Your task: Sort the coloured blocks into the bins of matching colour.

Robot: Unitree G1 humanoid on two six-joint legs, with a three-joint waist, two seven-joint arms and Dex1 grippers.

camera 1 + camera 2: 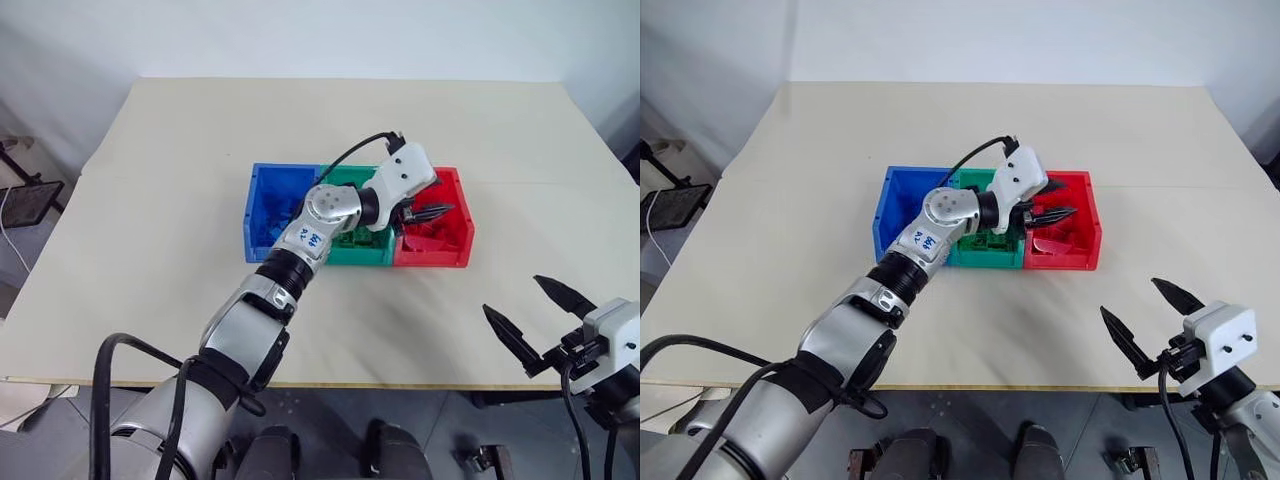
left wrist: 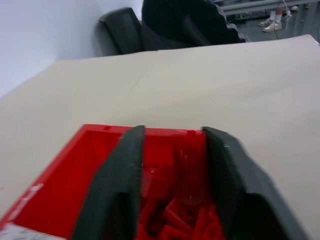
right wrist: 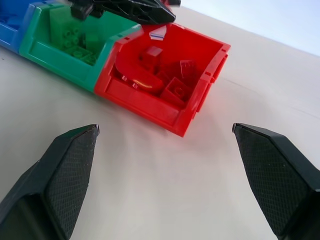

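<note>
Left gripper [image 1: 1045,208] reaching across the joined bins [image 1: 985,262] and poised over the red bin [image 1: 456,255] at the right end — fingers part-way apart, as the left wrist view looks down between them onto red bricks [image 2: 175,220] heaped inside. Nothing seen pinched between those fingers [image 2: 117,185]; whether a brick has just dropped cannot be told. Right gripper [image 1: 535,320] held low at the near right edge of the table [image 1: 180,180], well apart from the bins, jaws spread wide and empty. Red blocks [image 3: 172,82] lying loose in the red bin, green blocks [image 3: 75,42] in the green bin [image 3: 60,60] in the middle, blue bin [image 1: 262,205] at the left (contents mostly hidden behind the arm). No loose block visible on the bare tabletop. Key relation for the coming move: red bin directly beneath the left gripper, bins' long axis running left to right, left arm far nearer than the right. Judged from this, a drop into red at hand or just done, sorting probably close to finished. Likely next: lifting the left gripper clear of the rim without snagging it.
</note>
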